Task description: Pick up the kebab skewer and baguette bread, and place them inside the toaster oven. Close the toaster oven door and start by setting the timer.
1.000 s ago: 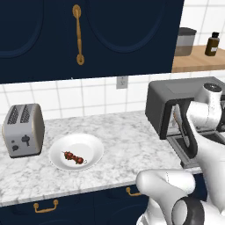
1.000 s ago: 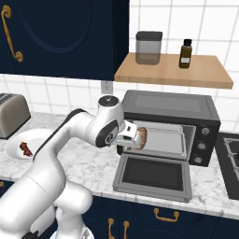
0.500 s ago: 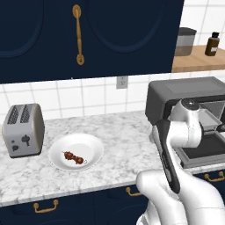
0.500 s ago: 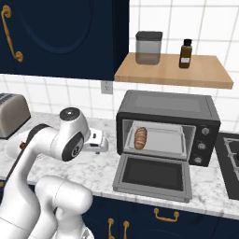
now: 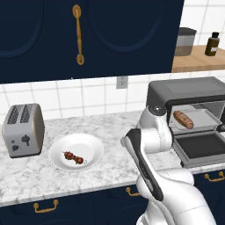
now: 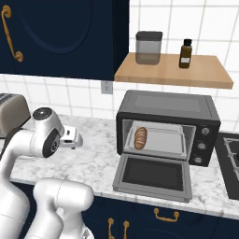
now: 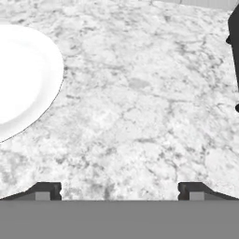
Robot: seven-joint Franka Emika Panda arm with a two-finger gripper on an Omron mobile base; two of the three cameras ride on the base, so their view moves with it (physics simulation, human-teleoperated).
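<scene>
The kebab skewer (image 5: 74, 157) lies on a white plate (image 5: 90, 145) left of the arm. The baguette bread (image 5: 183, 119) rests on the tray inside the toaster oven (image 5: 186, 90); from the right it shows as a baguette (image 6: 140, 137) at the left of the toaster oven (image 6: 168, 108) cavity. The toaster oven door (image 6: 153, 175) hangs open, flat over the counter edge. My gripper (image 7: 119, 192) is open and empty, its fingertips (image 7: 44, 191) wide apart above bare marble, between the plate (image 7: 28, 79) and the oven. The hand (image 6: 72, 138) hovers left of the oven.
A silver slot toaster (image 5: 22, 129) stands at the far left of the counter. A wooden shelf (image 6: 172, 72) above the oven carries a canister (image 6: 148, 47) and a dark bottle (image 6: 186, 53). A dark oven corner (image 7: 233, 42) shows at the right edge.
The arm has pulled out of the oven and swung left over the counter. The baguette stays behind on the oven tray, released.
</scene>
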